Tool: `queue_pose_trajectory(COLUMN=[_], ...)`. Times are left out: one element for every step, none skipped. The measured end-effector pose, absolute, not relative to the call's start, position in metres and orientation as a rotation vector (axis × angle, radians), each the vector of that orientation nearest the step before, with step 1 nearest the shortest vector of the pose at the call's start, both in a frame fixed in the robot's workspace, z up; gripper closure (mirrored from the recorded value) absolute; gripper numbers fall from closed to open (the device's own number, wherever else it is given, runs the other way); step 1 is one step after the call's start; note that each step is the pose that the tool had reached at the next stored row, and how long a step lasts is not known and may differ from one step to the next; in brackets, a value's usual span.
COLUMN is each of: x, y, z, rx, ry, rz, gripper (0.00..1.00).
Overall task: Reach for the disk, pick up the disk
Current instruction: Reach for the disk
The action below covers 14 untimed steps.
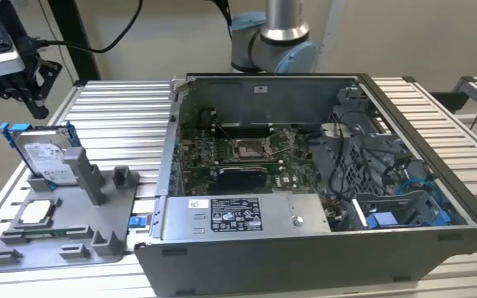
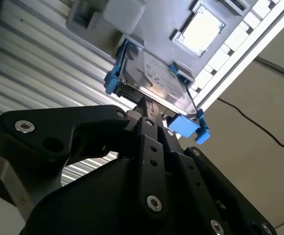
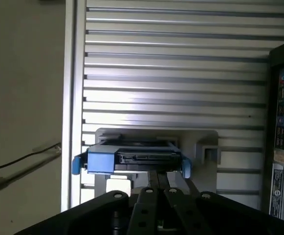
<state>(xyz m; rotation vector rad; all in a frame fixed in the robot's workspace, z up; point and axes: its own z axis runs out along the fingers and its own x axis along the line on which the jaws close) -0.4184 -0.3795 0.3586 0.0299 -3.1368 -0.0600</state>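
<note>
The disk (image 1: pixel 46 155) is a silver hard drive with a white label and blue rails. It stands on edge, leaning in the grey fixture (image 1: pixel 64 233) at the exterior view's left. My gripper (image 1: pixel 38 112) hangs just above the disk's top edge, a little apart from it, its fingers drawn together to a point with nothing between them. In both wrist views the black fingers point straight at the disk's upper edge (image 2: pixel 154 81) (image 3: pixel 137 159), with the gripper's tip (image 2: pixel 149 105) (image 3: pixel 159 177) close to it.
A small square silver chip (image 1: pixel 38 213) lies in the fixture in front of the disk. An open computer case (image 1: pixel 305 186) takes up the middle and the exterior view's right of the ribbed metal table (image 1: pixel 122 105). A black cable (image 2: pixel 259 127) lies on the floor beyond the table's edge.
</note>
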Motion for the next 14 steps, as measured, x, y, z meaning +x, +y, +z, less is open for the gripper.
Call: queue_pose_trajectory(x=[-0.423, -0.428, -0.432, -0.437, -0.441, -0.445, -0.449, -0.453, -0.456, -0.457, -0.458, -0.459, -0.46, -0.461], y=[-0.379, -0.379, -0.379, -0.379, -0.379, -0.379, -0.379, -0.379, -0.379, -0.379, -0.379, -0.379, -0.379, -0.379], z=[0.358, 0.358, 0.358, 0.358, 0.358, 0.358, 0.357, 0.357, 0.357, 0.357, 0.357, 0.357, 0.356, 0.356], rx=[0.03, 0.03, 0.03, 0.03, 0.03, 0.03, 0.03, 0.03, 0.03, 0.03, 0.03, 0.03, 0.03, 0.03], ry=[-3.136, -3.136, -3.136, -3.136, -3.136, -3.136, -3.136, -3.136, -3.136, -3.136, -3.136, -3.136, -3.136, -3.136], rz=[-0.06, -0.06, -0.06, -0.06, -0.06, -0.06, -0.06, -0.06, -0.06, -0.06, -0.06, -0.06, -0.06, -0.06], gripper=[1.0, 1.0, 1.0, 1.0, 1.0, 1.0, 1.0, 1.0, 1.0, 1.0, 1.0, 1.0, 1.0, 1.0])
